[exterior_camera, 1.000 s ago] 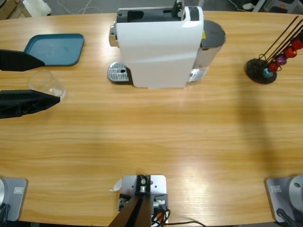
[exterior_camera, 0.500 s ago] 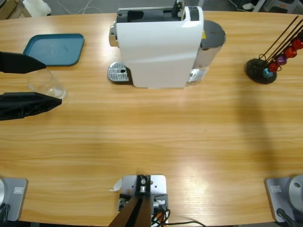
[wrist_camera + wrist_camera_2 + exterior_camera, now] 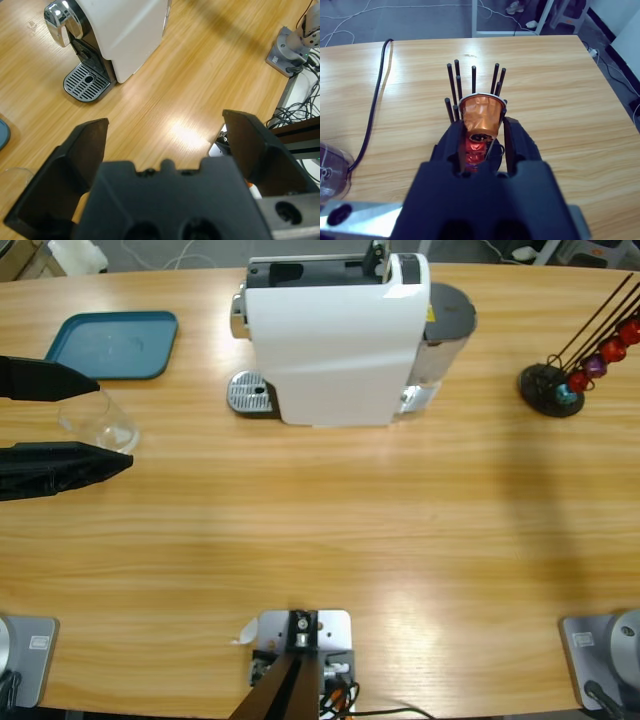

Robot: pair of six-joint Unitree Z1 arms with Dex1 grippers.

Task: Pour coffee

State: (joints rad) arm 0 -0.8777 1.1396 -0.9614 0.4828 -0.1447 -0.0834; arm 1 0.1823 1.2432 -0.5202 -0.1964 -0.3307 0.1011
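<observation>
right tool (image 3: 482, 137) clamping capsule (image 3: 479, 116), rack (image 3: 472, 82) half hidden

glossy white plastic coffee machine (image 3: 335, 335), wood-grain table (image 3: 330, 530)

Non-task items: teal tray (image 3: 113, 343), flat on the wooden worktop (image 3: 330, 530) at far left, bare; black power cable (image 3: 375, 102), trailing across the worktop in the right wrist view; bundle of dark cables (image 3: 295, 112) on the floor off the worktop's edge in the left wrist view
</observation>
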